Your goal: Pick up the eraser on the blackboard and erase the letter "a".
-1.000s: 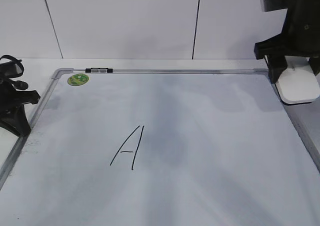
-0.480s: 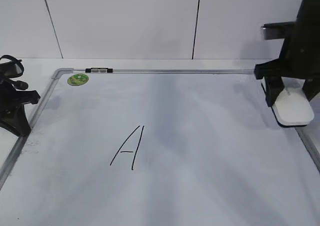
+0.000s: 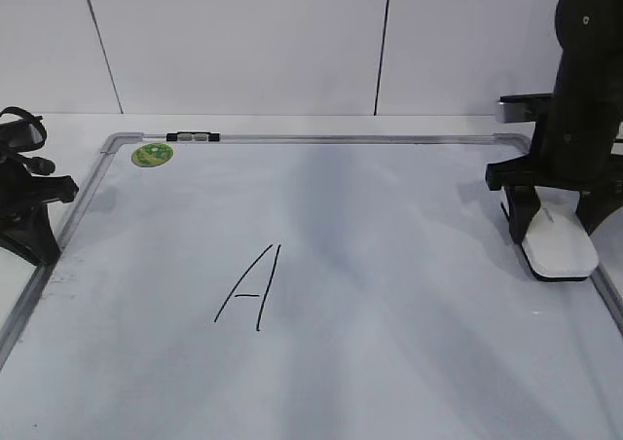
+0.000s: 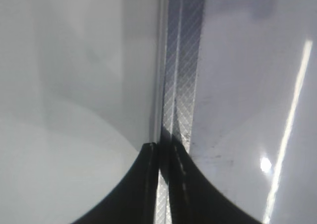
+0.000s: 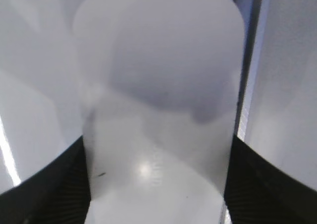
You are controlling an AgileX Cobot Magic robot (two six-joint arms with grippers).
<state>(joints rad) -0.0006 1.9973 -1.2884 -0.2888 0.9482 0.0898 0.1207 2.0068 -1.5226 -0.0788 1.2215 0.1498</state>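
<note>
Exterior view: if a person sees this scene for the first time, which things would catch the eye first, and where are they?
First comes the tall black letter "A", handwritten left of the middle of the big white blackboard. Next is the black right pincer at the board's right edge, gripping the white eraser from both sides. A small green sticker marks the far left corner.

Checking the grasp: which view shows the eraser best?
Right wrist view: the eraser fills it, both right pincer fingers against its sides. Exterior view shows it small, partly hidden. Left wrist view shows none.
</note>
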